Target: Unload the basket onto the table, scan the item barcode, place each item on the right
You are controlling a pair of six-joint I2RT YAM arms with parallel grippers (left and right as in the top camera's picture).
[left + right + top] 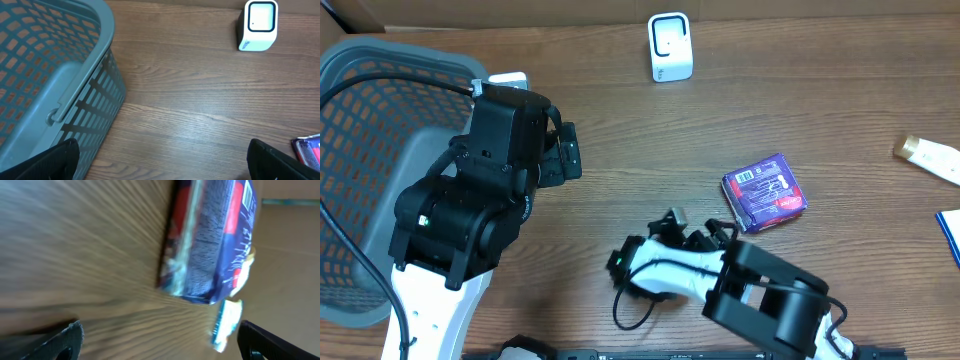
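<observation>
The item, a purple and red packet [765,192] with a white barcode label facing up, lies flat on the wooden table, right of centre. It fills the top of the blurred right wrist view [215,240], and its edge shows at the lower right of the left wrist view [307,149]. My right gripper [698,232] [160,342] is open just left of the packet, with nothing between its fingers. A white scanner [670,47] [257,25] stands at the back. My left gripper [562,152] [162,167] is open over bare table beside the basket.
A grey mesh basket [380,120] [60,75] fills the left side under the left arm. A cream tube [930,155] and a blue item [950,235] lie at the right edge. A bright white and blue shape [227,322] shows beyond the packet.
</observation>
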